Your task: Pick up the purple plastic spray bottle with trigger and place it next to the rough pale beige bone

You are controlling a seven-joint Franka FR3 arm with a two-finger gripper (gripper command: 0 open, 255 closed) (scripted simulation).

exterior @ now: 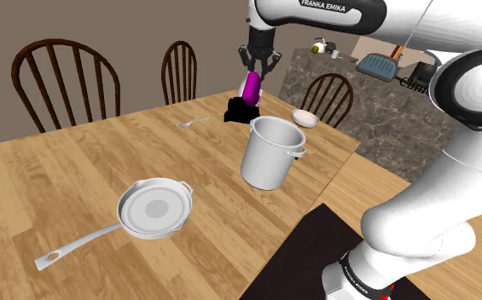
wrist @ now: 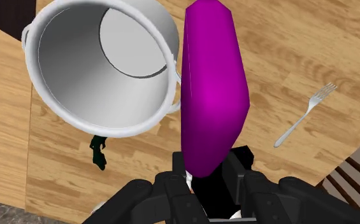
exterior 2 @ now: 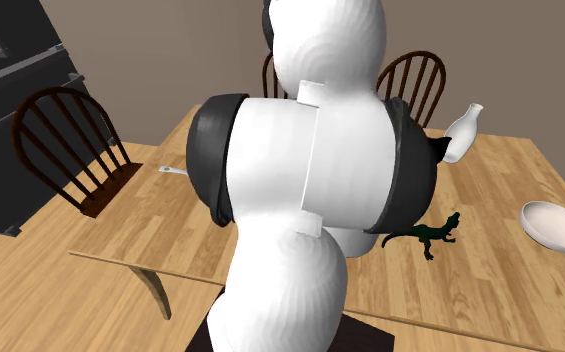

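The white arm (exterior 2: 300,180) looms closest, rising from its dark stand (exterior: 303,256) at the edge of a large, light wooden table (exterior: 77,170). Around the table stand dark wooden spindle-back chairs (exterior: 64,81) against a plain grey-brown wall. A speckled stone counter (exterior: 375,111) runs behind at the shoulder view's right, and a dark cabinet (exterior 2: 10,100) sits at the second exterior view's left on a wood floor. On the table a tall white pot (exterior: 271,152) with side handles stands upright. A pale long-handled frying pan (exterior: 153,209) lies well apart from it, toward the shoulder view's lower left. The gripper (exterior: 260,68) hangs above the far side of the table with its fingers clasped on the purple spray bottle (wrist: 213,95), gripping it at one end so that the body juts out past the fingertips, clear of the tabletop and just beside the pot's rim. A shallow white bowl (exterior: 305,118) rests behind the pot, a small dark dinosaur figure (exterior 2: 430,235) stands near the pot, and a fork (wrist: 306,114) lies on the bare wood beyond the bottle
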